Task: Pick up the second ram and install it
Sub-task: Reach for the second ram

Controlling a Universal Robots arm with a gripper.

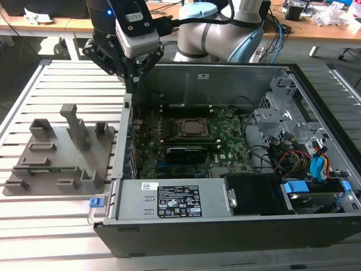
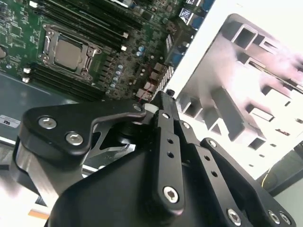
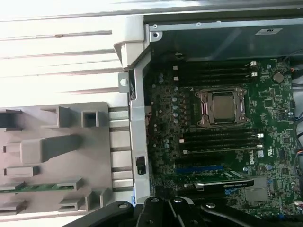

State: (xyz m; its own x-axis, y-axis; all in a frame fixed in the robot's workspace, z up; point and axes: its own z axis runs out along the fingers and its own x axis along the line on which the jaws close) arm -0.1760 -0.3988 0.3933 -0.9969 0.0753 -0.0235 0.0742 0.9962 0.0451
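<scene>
A pale slatted metal table (image 1: 62, 79) spans the exterior view from the left edge to the lower right, and its grooves catch a bright, even light. Along the top of the frame stand a wooden desk (image 1: 51, 23) at upper left and a second desk (image 1: 321, 31) at upper right (strewn with cables (image 1: 274, 25) and white clutter (image 1: 333, 14)). Dark floor (image 1: 14, 68) shows beneath the upper-left desk.

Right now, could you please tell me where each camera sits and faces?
Exterior view: off the arm, raised, looking down on computer case and grey tray; arm and gripper show.
First wrist view: at the wrist, looking down on motherboard, tray, second ram; gripper shows.
Second wrist view: at the wrist, looking along the gripper.
Both wrist views share the CPU socket.
</scene>
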